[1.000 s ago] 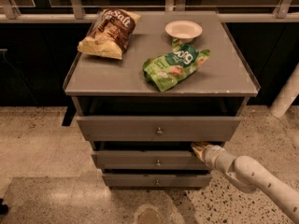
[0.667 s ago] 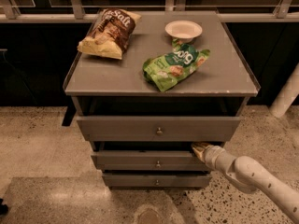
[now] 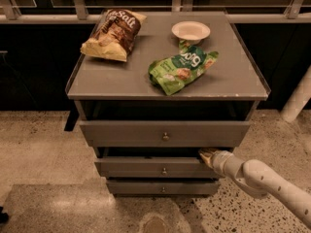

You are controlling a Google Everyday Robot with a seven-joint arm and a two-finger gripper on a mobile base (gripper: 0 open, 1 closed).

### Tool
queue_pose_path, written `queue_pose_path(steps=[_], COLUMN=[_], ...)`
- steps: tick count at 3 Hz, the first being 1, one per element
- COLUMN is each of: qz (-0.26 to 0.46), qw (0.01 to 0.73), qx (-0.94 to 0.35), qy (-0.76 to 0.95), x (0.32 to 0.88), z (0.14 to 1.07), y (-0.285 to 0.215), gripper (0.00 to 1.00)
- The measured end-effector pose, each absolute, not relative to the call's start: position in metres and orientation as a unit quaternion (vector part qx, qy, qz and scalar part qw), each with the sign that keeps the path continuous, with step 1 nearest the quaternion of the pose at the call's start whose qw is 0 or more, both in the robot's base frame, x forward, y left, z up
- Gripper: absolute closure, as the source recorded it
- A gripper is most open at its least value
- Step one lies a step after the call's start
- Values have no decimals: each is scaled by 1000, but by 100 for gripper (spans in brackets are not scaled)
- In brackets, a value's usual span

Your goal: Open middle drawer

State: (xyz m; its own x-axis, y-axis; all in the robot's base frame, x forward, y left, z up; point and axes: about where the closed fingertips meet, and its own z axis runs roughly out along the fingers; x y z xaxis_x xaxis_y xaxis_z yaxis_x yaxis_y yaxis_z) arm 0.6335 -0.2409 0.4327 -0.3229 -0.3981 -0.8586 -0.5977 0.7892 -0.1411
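The grey cabinet has three drawers with small brass knobs. The middle drawer stands pulled out a little, less than the top drawer above it, which sticks out furthest. Its knob is at centre. My gripper comes in from the lower right on a white arm and sits at the top right edge of the middle drawer's front, just under the top drawer. The bottom drawer lies below it.
On the cabinet top lie a brown chip bag, a green chip bag and a white bowl. A railing and dark glass run behind. A white post stands at right. Speckled floor lies in front.
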Motion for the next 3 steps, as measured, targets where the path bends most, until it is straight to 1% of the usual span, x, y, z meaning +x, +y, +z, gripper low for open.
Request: queue_pose_path(steps=[2,3], qz=[112,112], qw=[469,469], qx=[-311,-311], qy=[819,819], x=[621,621], z=[430,431], y=[-237,-237], gripper=[100,100])
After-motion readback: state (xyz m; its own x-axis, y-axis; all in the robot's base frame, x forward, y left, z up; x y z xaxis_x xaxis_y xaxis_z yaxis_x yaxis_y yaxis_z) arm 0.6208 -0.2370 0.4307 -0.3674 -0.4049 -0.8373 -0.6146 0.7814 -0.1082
